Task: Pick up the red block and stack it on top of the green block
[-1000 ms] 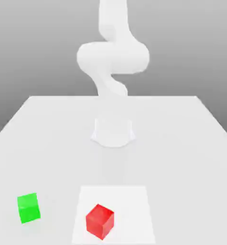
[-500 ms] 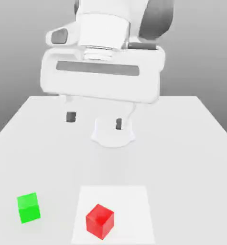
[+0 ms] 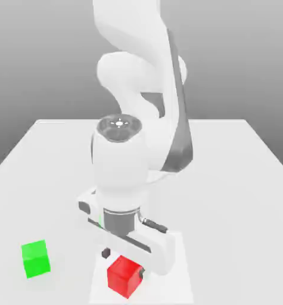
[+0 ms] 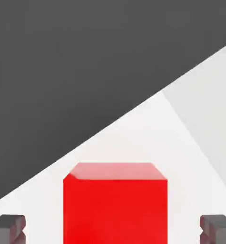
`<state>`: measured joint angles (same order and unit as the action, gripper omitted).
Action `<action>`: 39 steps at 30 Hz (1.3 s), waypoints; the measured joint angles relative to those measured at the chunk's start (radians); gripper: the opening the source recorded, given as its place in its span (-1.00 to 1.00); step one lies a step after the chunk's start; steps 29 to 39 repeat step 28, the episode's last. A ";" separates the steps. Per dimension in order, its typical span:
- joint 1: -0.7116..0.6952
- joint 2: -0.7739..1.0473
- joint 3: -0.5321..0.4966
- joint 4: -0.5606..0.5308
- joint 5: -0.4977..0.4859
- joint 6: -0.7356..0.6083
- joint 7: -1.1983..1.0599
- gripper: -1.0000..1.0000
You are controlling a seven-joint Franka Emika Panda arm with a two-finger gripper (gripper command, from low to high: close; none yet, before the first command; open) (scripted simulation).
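The red block (image 3: 124, 277) rests on the table (image 3: 233, 179) near its front edge, on a lighter square patch (image 3: 178, 271). My gripper (image 3: 124, 264) hangs low right over it, open, with one dark fingertip (image 3: 106, 254) on each side of the block's top. In the hand view the red block (image 4: 114, 205) sits centred between the two fingertips (image 4: 7, 228), apart from both. The green block (image 3: 35, 258) stands alone on the table towards the exterior view's left, well away from the gripper.
The arm's white base and links (image 3: 131, 155) rise behind the blocks at the table's middle. The table's front edge lies just past the red block, and the dark floor (image 4: 62, 71) shows beyond it in the hand view.
The hand has dropped from high above the table down to the red block, and its open fingers now flank the block's top. Neither block has moved.
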<state>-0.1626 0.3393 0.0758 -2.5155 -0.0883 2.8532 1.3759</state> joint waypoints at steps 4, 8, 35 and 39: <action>0.000 0.000 0.000 0.000 -0.001 0.002 0.001 -1.00; -0.008 -0.045 0.010 -0.007 0.013 -0.036 -0.009 -1.00; -0.244 -0.101 -0.180 -0.015 0.156 -0.085 0.236 1.00; -0.244 -0.101 -0.180 -0.015 0.156 -0.085 0.236 1.00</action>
